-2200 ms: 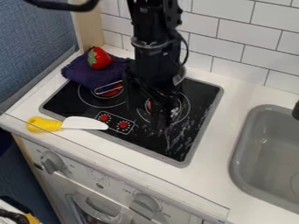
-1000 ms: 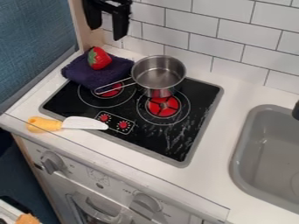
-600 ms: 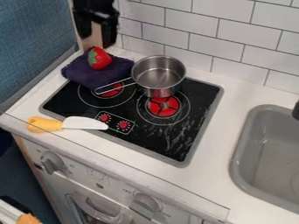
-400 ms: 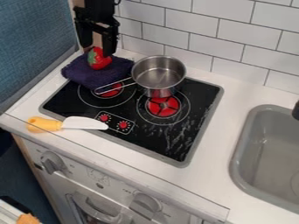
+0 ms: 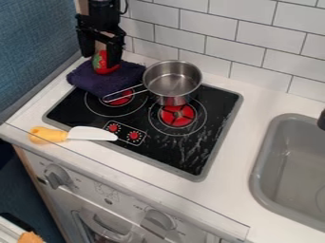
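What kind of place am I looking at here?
It looks like a toy kitchen: a stove top with red burners, a small metal pot, and a grey sink beside it.

Strawberry (image 5: 100,67) partly hidden behind gripper (image 5: 100,60). Arm (image 5: 105,8) cut off by top edge, sink (image 5: 285,190) by right, oven front (image 5: 89,192) by bottom. Marks around red dials (image 5: 134,135) too small to read.

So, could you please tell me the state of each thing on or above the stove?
gripper: open, fingers on either side of the strawberry, contact unclear
strawberry: resting on the towel
towel: folded
pot: upright, uncovered
knife: lying flat, blade reaching over the stove's edge
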Motion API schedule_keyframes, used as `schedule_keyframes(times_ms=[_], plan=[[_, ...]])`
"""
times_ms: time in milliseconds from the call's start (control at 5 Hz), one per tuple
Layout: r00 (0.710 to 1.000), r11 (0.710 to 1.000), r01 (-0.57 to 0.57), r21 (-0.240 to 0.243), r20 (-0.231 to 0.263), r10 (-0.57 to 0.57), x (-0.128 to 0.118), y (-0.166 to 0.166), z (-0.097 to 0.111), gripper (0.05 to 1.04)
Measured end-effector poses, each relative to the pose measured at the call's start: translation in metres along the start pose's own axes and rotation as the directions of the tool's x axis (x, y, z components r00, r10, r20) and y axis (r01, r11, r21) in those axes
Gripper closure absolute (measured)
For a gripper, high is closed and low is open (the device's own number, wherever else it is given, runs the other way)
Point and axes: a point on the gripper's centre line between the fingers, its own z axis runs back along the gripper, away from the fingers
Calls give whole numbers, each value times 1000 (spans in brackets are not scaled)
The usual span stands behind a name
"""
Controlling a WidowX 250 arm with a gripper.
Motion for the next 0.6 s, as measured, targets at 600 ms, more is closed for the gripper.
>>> schedule_keyframes(times_ms=[600], plan=[[1000,998,31,-47,5,-30,2,-7,-8,116]])
